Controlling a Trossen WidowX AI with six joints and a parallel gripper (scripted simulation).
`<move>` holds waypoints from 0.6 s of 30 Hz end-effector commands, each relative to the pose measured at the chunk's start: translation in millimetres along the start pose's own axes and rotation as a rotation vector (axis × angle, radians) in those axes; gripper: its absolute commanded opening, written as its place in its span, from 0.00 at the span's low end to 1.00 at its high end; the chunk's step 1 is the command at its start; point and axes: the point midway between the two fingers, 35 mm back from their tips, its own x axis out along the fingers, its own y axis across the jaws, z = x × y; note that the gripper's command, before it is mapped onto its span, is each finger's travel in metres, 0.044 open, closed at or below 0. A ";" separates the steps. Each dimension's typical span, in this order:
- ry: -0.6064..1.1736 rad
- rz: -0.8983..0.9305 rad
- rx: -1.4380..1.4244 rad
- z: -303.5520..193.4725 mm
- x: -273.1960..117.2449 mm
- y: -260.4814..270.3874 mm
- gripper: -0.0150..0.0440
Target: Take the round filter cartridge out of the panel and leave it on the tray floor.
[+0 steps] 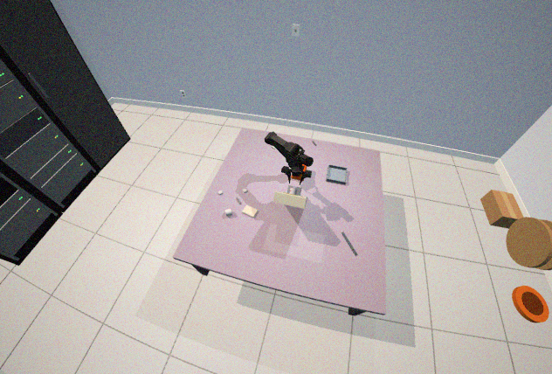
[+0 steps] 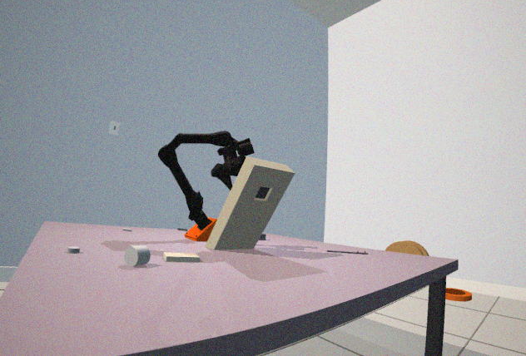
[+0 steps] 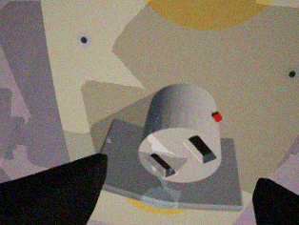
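Note:
The round filter cartridge is pale grey, with two dark slots on its face and a small red tab at its side. It stands out from the tilted cream panel, over a grey ledge. How far its rear end reaches into the panel is hidden. My gripper is open in front of the panel. In the wrist view its fingers are wide apart, either side of the cartridge, with gaps to both. The tray is empty, right of the arm in the top view.
A yellow ring lies on the panel above the cartridge. A cream block, a white cylinder and small pale pieces lie left of the panel. A dark rod lies on the right.

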 end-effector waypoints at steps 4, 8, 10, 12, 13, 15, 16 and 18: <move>0.011 0.001 0.015 -1.7 11.8 0.3 0.77; 0.011 0.002 0.015 -1.6 18.3 0.5 0.77; 0.011 0.002 0.015 -1.6 21.5 0.5 0.77; 0.010 0.002 0.015 -1.5 24.8 0.5 0.77; 0.010 0.002 0.015 -1.6 26.4 0.4 0.77; 0.010 0.001 0.015 -1.6 29.6 0.3 0.77; 0.010 0.001 0.016 -1.6 31.2 0.3 0.77; 0.010 0.001 0.016 -1.7 34.4 0.1 0.77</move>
